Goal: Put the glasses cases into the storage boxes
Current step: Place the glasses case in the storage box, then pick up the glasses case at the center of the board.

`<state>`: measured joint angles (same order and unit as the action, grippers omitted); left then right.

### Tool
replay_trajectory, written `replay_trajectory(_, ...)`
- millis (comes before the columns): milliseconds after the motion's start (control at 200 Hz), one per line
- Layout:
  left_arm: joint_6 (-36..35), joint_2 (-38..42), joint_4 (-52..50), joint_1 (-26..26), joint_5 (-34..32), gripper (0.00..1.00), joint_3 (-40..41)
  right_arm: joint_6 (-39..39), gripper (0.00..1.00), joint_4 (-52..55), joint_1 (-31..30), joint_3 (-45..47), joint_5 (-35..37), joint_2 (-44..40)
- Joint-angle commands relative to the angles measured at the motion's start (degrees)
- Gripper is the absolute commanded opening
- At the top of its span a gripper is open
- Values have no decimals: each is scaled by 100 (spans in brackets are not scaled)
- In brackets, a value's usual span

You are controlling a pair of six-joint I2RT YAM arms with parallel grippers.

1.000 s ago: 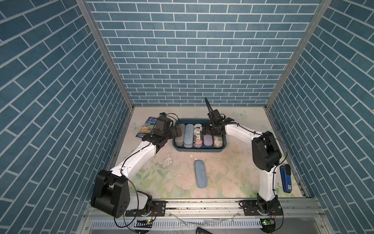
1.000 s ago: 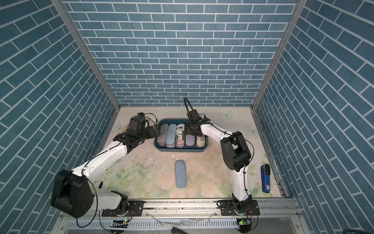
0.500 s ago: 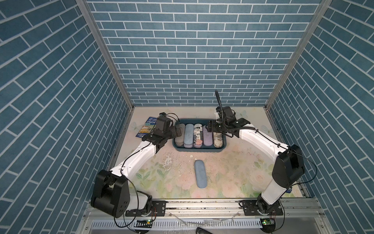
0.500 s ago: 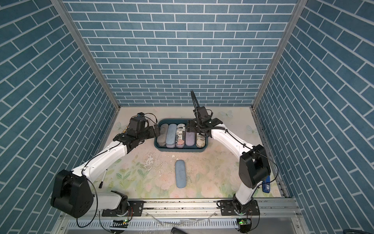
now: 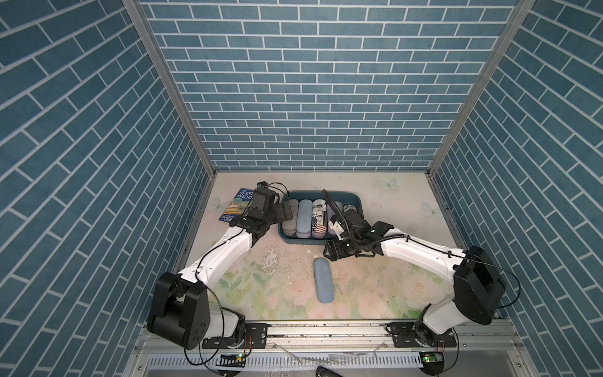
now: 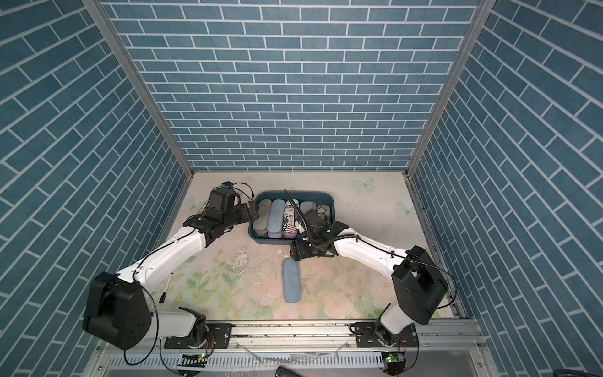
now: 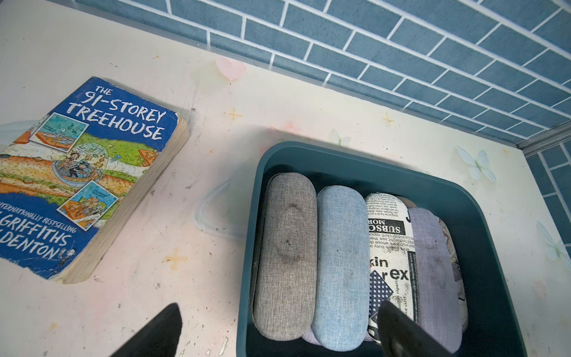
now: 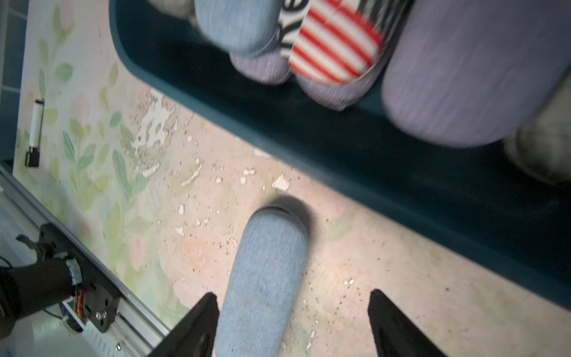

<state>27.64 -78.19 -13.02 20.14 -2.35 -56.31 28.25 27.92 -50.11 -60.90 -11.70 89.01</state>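
The dark teal storage box [image 5: 342, 193] [image 6: 295, 193] stands at the back of the table. Several glasses cases lie in it side by side: grey [image 7: 287, 247], light blue [image 7: 340, 256], newspaper-and-flag print [image 7: 389, 235], lilac [image 7: 432, 265]. One more light blue case [image 5: 323, 280] [image 6: 291, 281] [image 8: 265, 278] lies loose on the table in front of the box. My right gripper [image 5: 329, 253] [image 8: 292, 312] hangs open over that case's far end; the case runs between the fingers, close to one of them. My left gripper [image 5: 288, 209] [image 7: 279, 309] is open, straddling the box's left wall.
A paperback book [image 5: 239, 205] [image 7: 86, 173] lies left of the box. A pen [image 6: 165, 289] [image 8: 35, 126] rests near the left arm's base. The table's surface has flaked patches [image 5: 270, 258] in front of the box. Brick walls close three sides.
My right arm has swung from above the box toward the front, and its gripper has moved over the loose light blue case, jaws slightly wider. The left arm has not moved.
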Motion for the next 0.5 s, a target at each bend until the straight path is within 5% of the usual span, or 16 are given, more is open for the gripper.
replay_trajectory(0,18,-11,-26,-42,-46,100,-56,40,80,93,-207,54,-147,157)
replay_trajectory(495,18,182,-49,-44,-121,100,112,-168,89,473,-612,-392,-402,1127)
